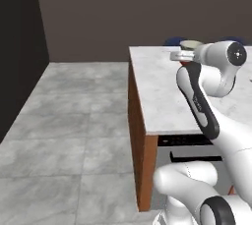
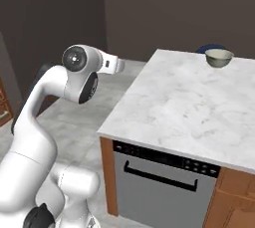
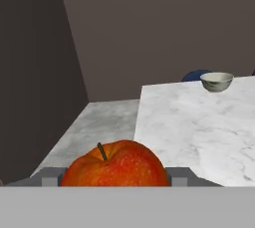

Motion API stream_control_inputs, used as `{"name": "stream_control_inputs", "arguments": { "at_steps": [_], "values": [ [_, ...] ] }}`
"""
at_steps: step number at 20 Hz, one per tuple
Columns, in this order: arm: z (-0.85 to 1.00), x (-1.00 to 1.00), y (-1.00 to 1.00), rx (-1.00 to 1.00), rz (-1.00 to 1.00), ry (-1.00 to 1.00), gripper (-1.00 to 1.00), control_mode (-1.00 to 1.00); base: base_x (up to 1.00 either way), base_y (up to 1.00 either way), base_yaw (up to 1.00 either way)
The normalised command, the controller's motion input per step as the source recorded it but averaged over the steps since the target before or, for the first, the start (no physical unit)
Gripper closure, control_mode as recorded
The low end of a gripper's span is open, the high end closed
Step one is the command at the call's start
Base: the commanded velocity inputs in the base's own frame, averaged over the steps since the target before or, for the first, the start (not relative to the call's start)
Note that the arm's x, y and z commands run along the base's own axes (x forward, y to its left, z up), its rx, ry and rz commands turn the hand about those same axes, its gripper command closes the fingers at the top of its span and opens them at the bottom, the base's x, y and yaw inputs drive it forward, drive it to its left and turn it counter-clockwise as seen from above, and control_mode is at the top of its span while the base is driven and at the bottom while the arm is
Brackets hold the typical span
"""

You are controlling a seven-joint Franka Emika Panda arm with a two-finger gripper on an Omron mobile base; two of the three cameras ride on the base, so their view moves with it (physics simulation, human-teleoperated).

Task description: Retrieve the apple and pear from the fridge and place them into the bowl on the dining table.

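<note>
The red apple [image 3: 117, 165], stem up, sits between the two grey fingertips [image 3: 50, 177] of my gripper [image 3: 117, 178], which is shut on it. In the left base view the gripper [image 1: 180, 57] appears against the far left part of the dining table [image 1: 157, 96], with a sliver of the apple [image 1: 186, 62] showing under it. The off-white bowl [image 3: 216, 81] stands empty at the far edge of the marble top [image 3: 199, 122], well ahead of the apple; from the bases the bowl [image 1: 191, 44] [image 2: 219, 57] is upright. The pear and the fridge are out of view.
A dishwasher front [image 2: 164, 172] is set in the table's near side, beside wooden panels [image 1: 142, 155]. Blue chair backs [image 1: 172, 41] [image 2: 211, 48] rise behind the far edge. Grey tiled floor [image 1: 74, 121] lies left of the table, with a dark wall [image 1: 19, 47] beyond.
</note>
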Motion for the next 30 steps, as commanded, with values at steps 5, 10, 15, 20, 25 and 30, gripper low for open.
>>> {"name": "stream_control_inputs", "arguments": {
  "at_steps": [5,10,15,20,25,30],
  "values": [
    [0.0,0.0,0.0,0.0,0.0,0.0,1.0,1.0,0.0,0.93,-0.25],
    [0.0,0.0,0.0,0.0,0.0,0.0,1.0,1.0,0.0,0.94,-0.22],
    [0.0,0.0,0.0,0.0,0.0,0.0,1.0,1.0,0.04,0.09,-0.18],
    [0.0,0.0,0.0,0.0,0.0,0.0,1.0,1.0,0.56,0.07,-0.07],
    [0.0,0.0,0.0,0.0,0.0,0.0,1.0,1.0,0.82,0.52,0.0],
    [0.0,0.0,0.0,0.0,0.0,0.0,1.0,1.0,0.66,0.7,0.0]
  ]
}}
